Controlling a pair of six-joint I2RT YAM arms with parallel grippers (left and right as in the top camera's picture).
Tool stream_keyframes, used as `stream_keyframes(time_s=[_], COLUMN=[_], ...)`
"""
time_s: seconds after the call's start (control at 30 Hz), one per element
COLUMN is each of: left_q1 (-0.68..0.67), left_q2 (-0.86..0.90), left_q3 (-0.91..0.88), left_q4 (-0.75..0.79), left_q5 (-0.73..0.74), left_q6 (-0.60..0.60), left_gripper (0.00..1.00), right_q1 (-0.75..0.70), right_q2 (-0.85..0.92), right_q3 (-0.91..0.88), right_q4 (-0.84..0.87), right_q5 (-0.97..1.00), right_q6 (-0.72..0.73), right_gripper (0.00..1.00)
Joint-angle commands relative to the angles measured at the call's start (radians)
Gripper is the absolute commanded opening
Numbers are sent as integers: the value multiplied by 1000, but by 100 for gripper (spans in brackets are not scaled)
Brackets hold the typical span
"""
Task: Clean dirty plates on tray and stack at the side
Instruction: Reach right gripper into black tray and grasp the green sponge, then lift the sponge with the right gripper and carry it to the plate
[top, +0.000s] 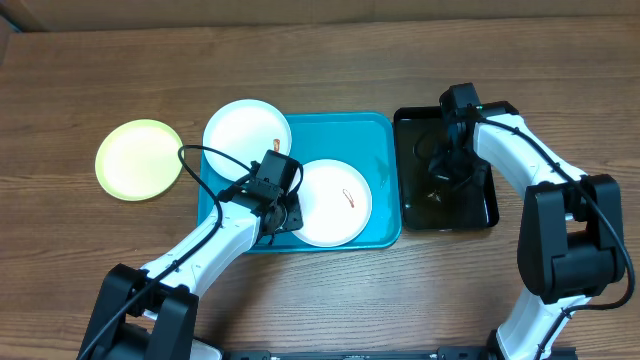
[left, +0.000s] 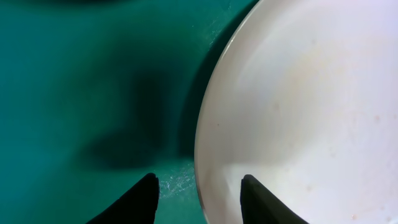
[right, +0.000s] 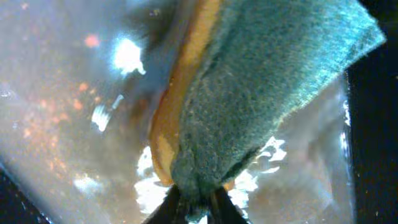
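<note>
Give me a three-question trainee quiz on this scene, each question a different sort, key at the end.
1. True or false: the lime-green plate lies on the turquoise tray.
2. Choose one: the right gripper pinches A) a white plate, B) a sponge, C) nothing.
3. Fill the gap: the left gripper stands with one finger on either side of the rim of a ____ plate.

Key: 1 false; 2 B; 3 white.
</note>
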Motion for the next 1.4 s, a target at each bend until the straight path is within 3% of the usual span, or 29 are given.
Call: stream_keyframes(time_s=[0.0, 0.03, 0.07, 0.53, 0.57, 0.67, 0.73, 0.8, 0.9, 1.1, 1.27, 1.37], left_q1=[-6, -6, -6, -6, -6, -6, -6, -6, -6, -6, -6, -6], left_q2=[11, 11, 11, 11, 11, 11, 11, 11, 11, 11, 11, 11], left_q3=[-5, -5, -5, -5, -5, -5, -5, -5, -5, -5, -5, -5], left_q4=[-7, -11, -13, -13, -14, -13, -12, -8, -1, 32, 47, 59], left_q5=[8, 8, 8, 8, 8, 8, 8, 8, 0, -10, -26, -29], left_q6=[-2, -2, -2, -2, -2, -2, -2, -2, -2, -2, -2, -2], left_gripper=[46, 47, 48, 51, 51, 48, 49, 52, 53, 54, 50, 51], right_q1=[3, -1, -6, -45, -45, -45, -45, -45, -45, -45, -45, -42], right_q2=[-15, -15, -15, -15, -15, -15, -15, -15, -15, -18, -21, -21], right_q3=[-3, -2, -1, -5, -5, -5, -12, -29, -82, -91, -31, -28], right_q4=[14, 21, 32, 140, 142, 140, 142, 153, 210, 239, 189, 188], right_q5=[-12, -11, -11, 36, 36, 36, 36, 36, 29, 21, 21, 21], right_q6=[21, 21, 21, 18, 17, 18, 18, 18, 22, 14, 13, 13], right_gripper=[85, 98, 100, 100, 98, 73, 64, 67, 82, 74, 74, 42])
